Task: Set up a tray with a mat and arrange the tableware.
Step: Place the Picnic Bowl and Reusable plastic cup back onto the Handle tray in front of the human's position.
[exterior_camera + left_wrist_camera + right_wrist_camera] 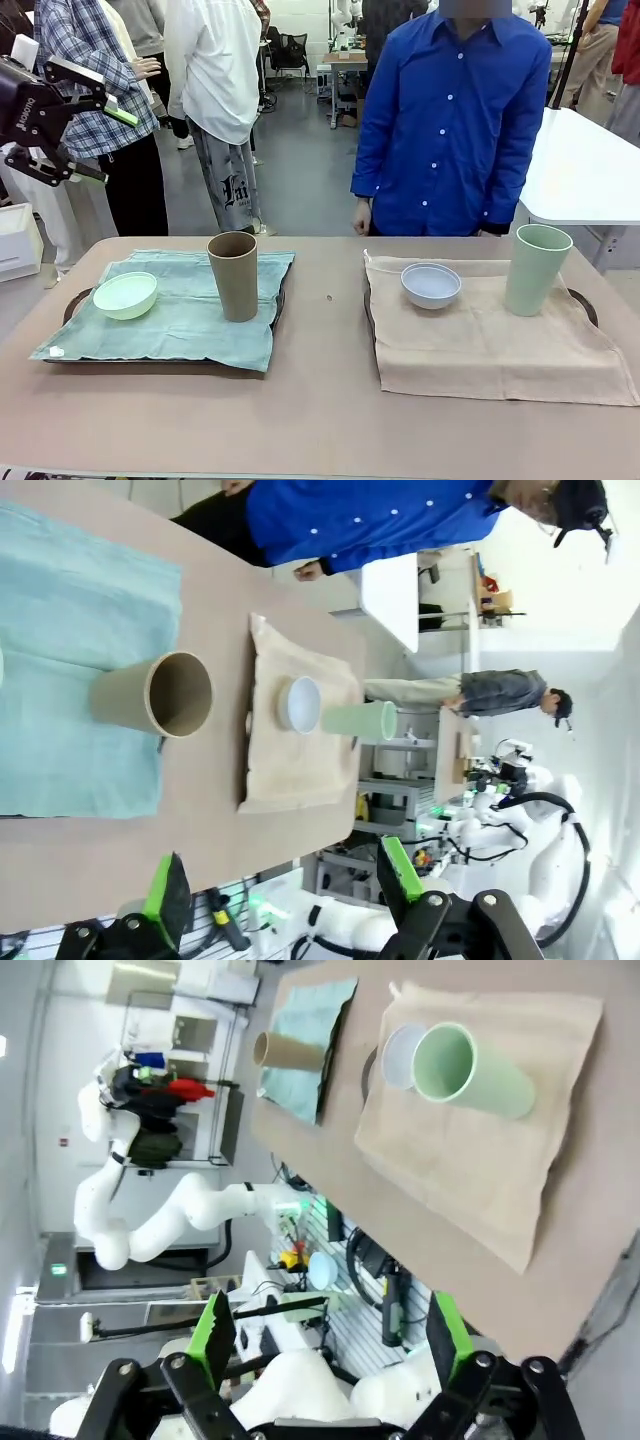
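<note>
On the table's left half, a teal mat (190, 310) covers a dark tray (76, 303), bearing a pale green bowl (125, 295) and upright brown cup (233, 275). Right, a beige mat (490, 340) (its tray (584, 303) barely peeking out) carries a white bowl (431, 285) and upright pale green cup (537, 269).

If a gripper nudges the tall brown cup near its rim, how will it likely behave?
The tall brown cup is tall with a narrower base, so it would probably tip rather than slide. It stands on the soft teal mat, which may bunch and catch its base. Round and handleless, it would likely roll once down.
</note>
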`<action>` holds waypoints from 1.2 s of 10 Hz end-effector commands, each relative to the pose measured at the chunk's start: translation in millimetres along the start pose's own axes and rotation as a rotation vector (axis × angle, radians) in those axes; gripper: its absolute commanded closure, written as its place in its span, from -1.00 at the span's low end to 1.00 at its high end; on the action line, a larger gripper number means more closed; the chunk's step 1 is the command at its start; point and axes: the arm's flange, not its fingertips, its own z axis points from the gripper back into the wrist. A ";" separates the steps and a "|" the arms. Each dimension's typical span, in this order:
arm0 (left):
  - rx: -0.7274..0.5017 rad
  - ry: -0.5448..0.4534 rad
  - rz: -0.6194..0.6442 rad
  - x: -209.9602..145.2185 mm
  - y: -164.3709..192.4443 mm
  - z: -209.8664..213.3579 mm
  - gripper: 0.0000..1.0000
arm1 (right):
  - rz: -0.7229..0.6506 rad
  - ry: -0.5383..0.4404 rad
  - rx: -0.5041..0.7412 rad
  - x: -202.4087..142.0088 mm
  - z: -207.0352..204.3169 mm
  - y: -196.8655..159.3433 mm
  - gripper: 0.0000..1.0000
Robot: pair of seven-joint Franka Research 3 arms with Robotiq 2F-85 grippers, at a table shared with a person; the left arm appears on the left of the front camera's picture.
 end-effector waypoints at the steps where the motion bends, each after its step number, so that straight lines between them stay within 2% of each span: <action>1: -0.059 -0.032 0.057 -8.2 -5.3 -16.4 -1.00 | -0.039 0.027 0.052 -16.4 -7.7 -2.1 -1.00; 2: -0.087 -0.029 0.100 -8.2 -7.7 -17.9 -1.00 | -0.044 0.033 0.056 -30.5 -12.7 -4.8 -1.00; 3: -0.018 -0.022 0.127 -7.7 -17.8 -26.9 -1.00 | -0.048 0.054 0.028 -41.5 -19.8 -5.4 -1.00; 4: -0.059 -0.002 0.047 -5.7 -8.5 -11.0 -1.00 | -0.019 0.074 -0.124 -44.8 -28.5 4.2 -1.00; 5: -0.059 -0.002 0.047 -5.7 -8.5 -11.0 -1.00 | -0.049 0.032 0.046 -26.5 -10.4 -9.9 -1.00; 10: -0.045 -0.010 0.064 -6.1 -9.9 -13.5 -1.00 | -0.045 0.038 0.025 -28.6 -15.1 -11.9 -1.00; 12: -0.065 0.154 0.240 26.4 15.0 3.3 -1.00 | -0.108 0.113 0.126 -30.0 -16.3 -28.5 -1.00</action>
